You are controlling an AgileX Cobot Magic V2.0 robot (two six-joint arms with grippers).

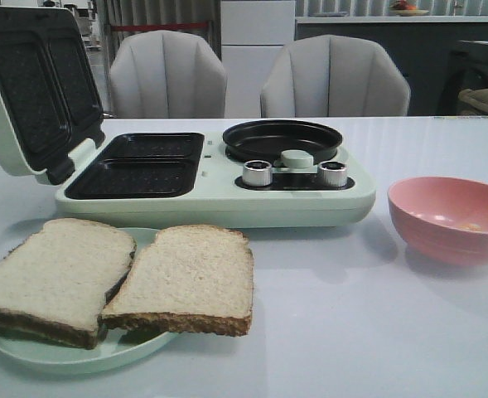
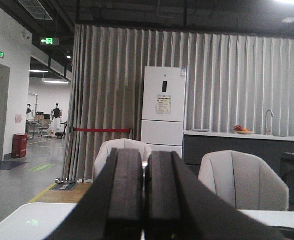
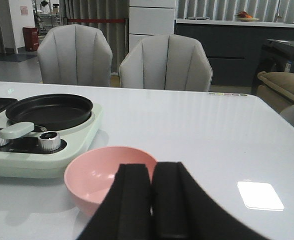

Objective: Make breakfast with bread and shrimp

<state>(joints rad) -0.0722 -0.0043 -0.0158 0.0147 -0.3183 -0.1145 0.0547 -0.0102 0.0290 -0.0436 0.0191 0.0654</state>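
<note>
Two slices of bread (image 1: 119, 278) lay overlapping on a pale green plate (image 1: 28, 348) on the bench (image 1: 351, 332), before the open sandwich maker (image 1: 136, 166). Something small and orange, maybe shrimp (image 1: 471, 225), sat in the pink bowl (image 1: 442, 240). The left gripper (image 2: 145, 190) and right gripper (image 3: 151, 200) were both partly open, holding nothing.
</note>
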